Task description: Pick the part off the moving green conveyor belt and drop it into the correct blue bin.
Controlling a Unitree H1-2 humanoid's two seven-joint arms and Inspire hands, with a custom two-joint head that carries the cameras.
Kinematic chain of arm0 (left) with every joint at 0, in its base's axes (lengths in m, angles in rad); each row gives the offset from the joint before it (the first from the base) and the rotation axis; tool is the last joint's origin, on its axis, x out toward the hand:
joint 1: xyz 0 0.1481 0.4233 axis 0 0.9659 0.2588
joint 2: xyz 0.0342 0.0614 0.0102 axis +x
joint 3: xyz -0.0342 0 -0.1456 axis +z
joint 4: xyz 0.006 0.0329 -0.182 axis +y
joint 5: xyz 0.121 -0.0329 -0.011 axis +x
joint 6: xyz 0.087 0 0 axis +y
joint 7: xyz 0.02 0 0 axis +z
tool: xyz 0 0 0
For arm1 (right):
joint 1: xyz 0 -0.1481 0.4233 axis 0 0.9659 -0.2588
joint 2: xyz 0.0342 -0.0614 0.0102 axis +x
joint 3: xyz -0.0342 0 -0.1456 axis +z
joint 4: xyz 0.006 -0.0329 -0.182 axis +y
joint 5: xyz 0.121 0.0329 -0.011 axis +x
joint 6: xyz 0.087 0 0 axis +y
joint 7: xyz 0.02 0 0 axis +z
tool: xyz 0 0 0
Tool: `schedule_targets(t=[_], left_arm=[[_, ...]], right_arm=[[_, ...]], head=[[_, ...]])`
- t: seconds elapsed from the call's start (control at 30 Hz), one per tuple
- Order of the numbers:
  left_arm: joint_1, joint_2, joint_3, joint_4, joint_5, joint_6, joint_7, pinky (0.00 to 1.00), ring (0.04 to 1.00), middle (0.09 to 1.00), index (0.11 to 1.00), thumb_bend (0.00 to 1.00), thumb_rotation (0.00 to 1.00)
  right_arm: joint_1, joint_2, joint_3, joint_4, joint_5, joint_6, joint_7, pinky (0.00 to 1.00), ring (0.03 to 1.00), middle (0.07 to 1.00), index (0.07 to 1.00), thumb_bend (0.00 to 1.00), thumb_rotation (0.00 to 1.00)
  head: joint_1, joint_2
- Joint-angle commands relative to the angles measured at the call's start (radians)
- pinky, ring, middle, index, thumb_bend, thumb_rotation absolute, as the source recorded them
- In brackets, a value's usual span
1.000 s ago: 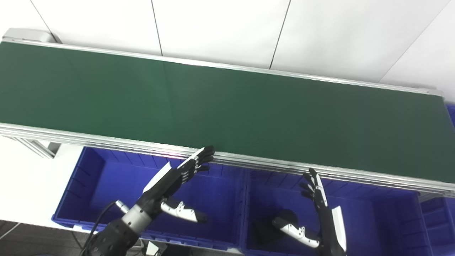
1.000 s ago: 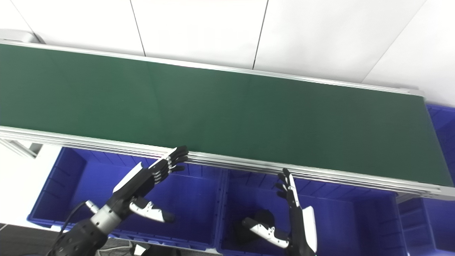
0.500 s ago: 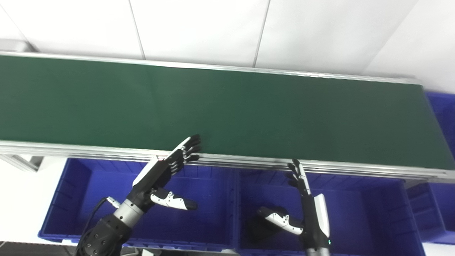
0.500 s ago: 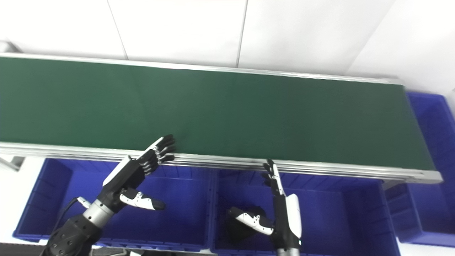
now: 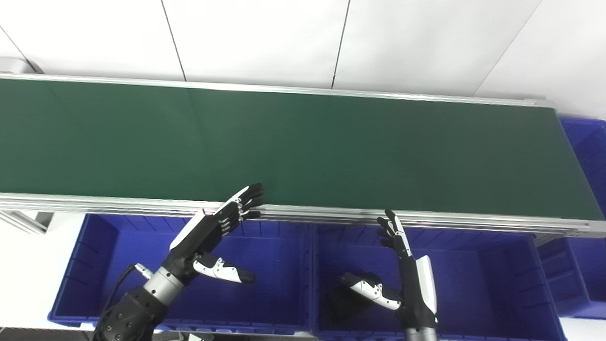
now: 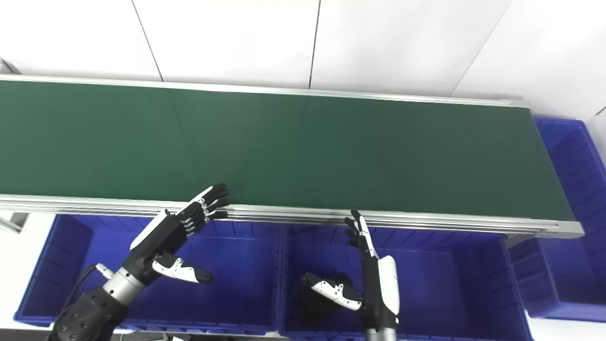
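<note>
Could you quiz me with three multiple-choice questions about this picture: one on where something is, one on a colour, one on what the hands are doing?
1. Where do the left hand fingertips reach?
A. the belt's near rail
B. the far wall
C. the floor

2. What colour is the conveyor belt?
A. red
B. green
C. yellow

3. What does the right hand hold?
A. a part
B. a cable
C. nothing

Answers: 1 A, they overlap the silver rail; 2 B, the surface is dark green; 3 C, its fingers are spread and empty, above the blue bin.

green conveyor belt (image 5: 303,147) cut off at left edge, dark part (image 6: 326,296) (shape unclear) half hidden behind right hand (image 6: 364,284)
</note>
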Motion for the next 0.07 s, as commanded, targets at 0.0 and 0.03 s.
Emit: schedule_targets(t=[0.0, 0.03], left_arm=[[0.011, 0.009, 0.006, -0.041, -0.018, -0.015, -0.004, 0.87, 0.934, 0.970, 0.975, 1.00, 0.35], [0.016, 0.010, 0.007, -0.046, -0.018, -0.014, -0.002, 0.87, 0.933, 0.969, 0.977, 1.00, 0.35]], right_arm=[[0.001, 0.005, 0.001, -0.032, -0.010, -0.051, -0.003, 0.74, 0.822, 0.881, 0.960, 0.92, 0.57], [0.001, 0.006, 0.001, -0.032, -0.015, -0.051, -0.005, 0.73, 0.820, 0.879, 0.959, 0.92, 0.57]], head=[[0.010, -0.003], [0.010, -0.003]])
